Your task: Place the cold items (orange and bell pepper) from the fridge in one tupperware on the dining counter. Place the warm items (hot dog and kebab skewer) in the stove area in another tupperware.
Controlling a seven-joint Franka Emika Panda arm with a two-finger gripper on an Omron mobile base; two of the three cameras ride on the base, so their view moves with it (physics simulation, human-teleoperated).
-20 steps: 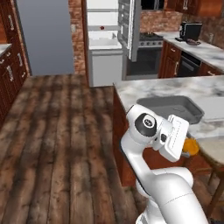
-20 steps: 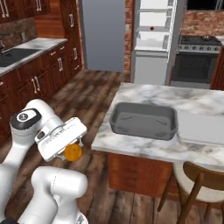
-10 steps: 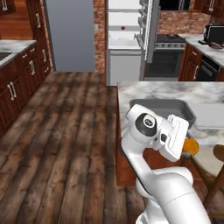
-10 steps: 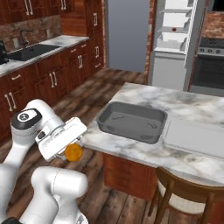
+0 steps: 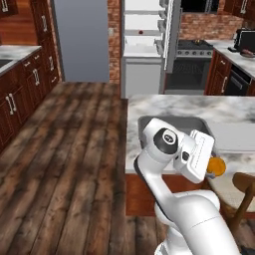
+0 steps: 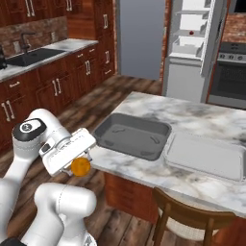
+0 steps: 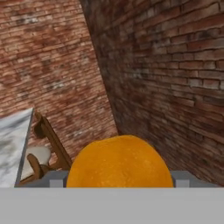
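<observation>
The whole picture has slid since a moment ago, so the base has been driving, not the things. The bench (image 6: 192, 122) with the white stone top now sits closer and more in the middle of both base views. That is good for the task, I think — the robot is bringing its load up to the two boxes.

The hand (image 6: 77, 165) is tucked in low by the robot's body, at the lower left of the right base view. It is shut around the orange (image 6: 80, 166) and holds it the same way as before. In the left base view the orange (image 5: 215, 166) peeks out at the right side of the hand (image 5: 211, 164).

The orange is round, bright and smooth, and looks whole. In the hand view it bulges up at the bottom middle (image 7: 120, 162).

On the bench the dark grey tupperware (image 6: 132, 136) sits in the middle of the right base view, with nothing in it. The pale tupperware (image 6: 206, 155) lies just beside it, to the right — the orange has not gone in yet
</observation>
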